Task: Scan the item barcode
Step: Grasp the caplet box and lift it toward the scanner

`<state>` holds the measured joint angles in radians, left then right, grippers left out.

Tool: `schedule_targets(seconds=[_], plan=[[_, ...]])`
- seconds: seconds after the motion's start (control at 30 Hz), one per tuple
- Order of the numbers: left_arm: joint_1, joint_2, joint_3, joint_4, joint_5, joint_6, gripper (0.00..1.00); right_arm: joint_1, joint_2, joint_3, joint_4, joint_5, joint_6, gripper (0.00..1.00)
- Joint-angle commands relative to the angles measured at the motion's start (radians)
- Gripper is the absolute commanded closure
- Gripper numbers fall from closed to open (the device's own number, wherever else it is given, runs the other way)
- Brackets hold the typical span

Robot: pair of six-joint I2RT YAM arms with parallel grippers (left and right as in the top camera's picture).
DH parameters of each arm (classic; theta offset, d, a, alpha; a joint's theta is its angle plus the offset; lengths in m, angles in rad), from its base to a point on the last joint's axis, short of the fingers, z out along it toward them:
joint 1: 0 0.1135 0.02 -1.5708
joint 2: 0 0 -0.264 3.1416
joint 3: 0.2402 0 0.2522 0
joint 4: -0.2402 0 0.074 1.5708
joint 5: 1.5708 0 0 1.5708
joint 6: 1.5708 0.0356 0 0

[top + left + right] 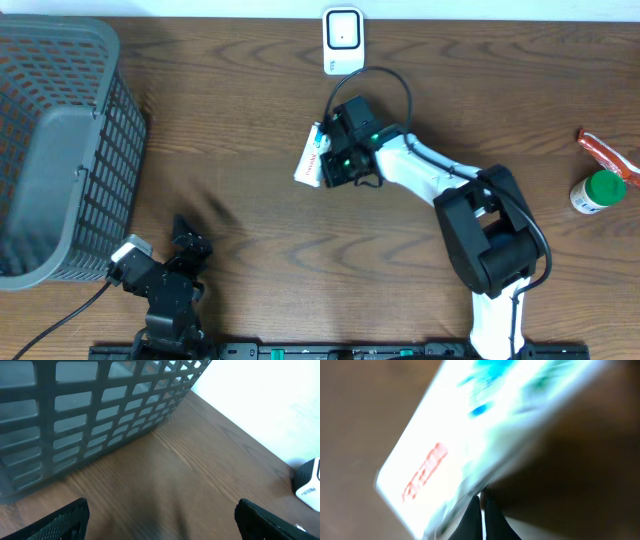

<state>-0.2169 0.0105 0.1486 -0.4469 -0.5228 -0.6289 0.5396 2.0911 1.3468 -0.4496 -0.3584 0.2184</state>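
Worktop [250, 120]: brown wood, mostly bare through the middle

Basket [60, 130]: grey mesh, far left, takes up that whole corner. Not part of this step, by the look of it

Right arm [440, 175]: base near right, reaching far and left toward centre. Right claw [335, 160] shut beside the item [310, 162], a flat white pack with red lettering and some teal print. Right wrist view shows the fingers [481, 512] pressed together beside its thin edge; the print is too blurred to read

Left claw [188, 240]: near left, beside the basket, fingers apart, holding nothing. Parked, it seems

Scanner [342, 38]: small white unit at the far edge, centre. Item lies near it, on the near side and slightly left, on the worktop as far as I can tell, and not touching the scanner

Bottle [598, 192], green cap, and a red packet [607, 153] lie far right, well apart from the action

Step in hand, my reading: item still to be picked up and presented to the scanner. Barcode not visible in any view, so I cannot tell which face carries it

Next move calls for: open the right claw and grip the item, bring it toward the scanner window and turn the wrist until the coded face looks at it squarely, then hold steady. No grip on the pack yet; once it is held, rotate gently or the pack may swing
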Motion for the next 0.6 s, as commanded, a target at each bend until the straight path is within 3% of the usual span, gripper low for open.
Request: schedule_targets(seconds=[0.0,0.13,0.43,0.57], plan=[[0.002,-0.006,-0.014,-0.027,-0.005,0.003,0.07,0.032,-0.059,-0.014,-0.003,-0.101,-0.006,0.99],[0.002,-0.006,-0.014,-0.027,-0.005,0.003,0.07,0.036,-0.108,-0.014,0.042,-0.005,-0.006,0.99],[0.002,-0.006,-0.014,-0.027,-0.005,0.003,0.07,0.036,-0.156,-0.013,0.288,0.013,-0.048,0.99],[0.002,-0.006,-0.014,-0.027,-0.005,0.003,0.07,0.035,-0.147,-0.014,0.335,0.240,-0.060,0.99]])
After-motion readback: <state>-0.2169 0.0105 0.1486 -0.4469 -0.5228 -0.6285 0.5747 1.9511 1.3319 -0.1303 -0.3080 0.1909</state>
